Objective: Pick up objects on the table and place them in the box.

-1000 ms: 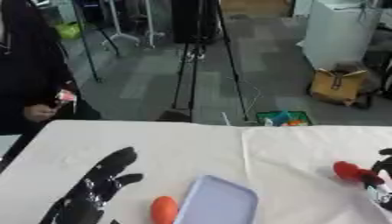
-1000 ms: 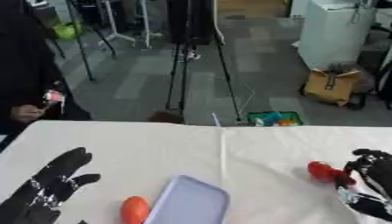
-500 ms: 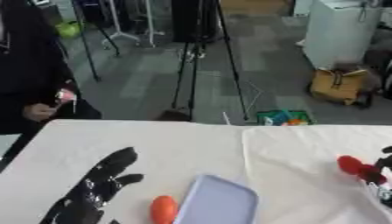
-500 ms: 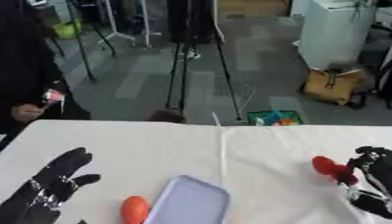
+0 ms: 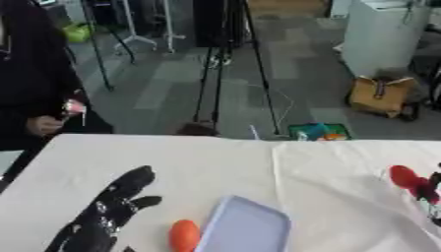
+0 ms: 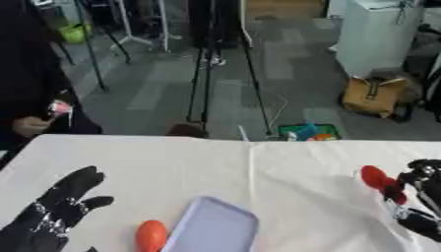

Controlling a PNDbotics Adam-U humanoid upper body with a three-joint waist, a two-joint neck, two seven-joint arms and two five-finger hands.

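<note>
My right hand (image 6: 417, 197) is at the right edge of the white-clothed table (image 5: 241, 167), its fingers curled round a red object (image 6: 379, 180) held just above the cloth. A lavender box (image 5: 245, 229) with rounded corners lies at the bottom centre. An orange object (image 5: 183, 235) lies on the cloth against the box's left side. My left hand (image 5: 105, 212) rests flat at the lower left, fingers straight and spread, holding nothing.
The table's far edge runs across the middle of the view. Beyond it are tripod legs (image 5: 226, 74), a green bin (image 5: 317, 132) on the floor, a brown bag (image 5: 381, 96) and a person in black (image 5: 34, 88) at the far left.
My right hand has carried the red object a little to the right and slightly up. The left hand, the box and the orange object have stayed where they were.
</note>
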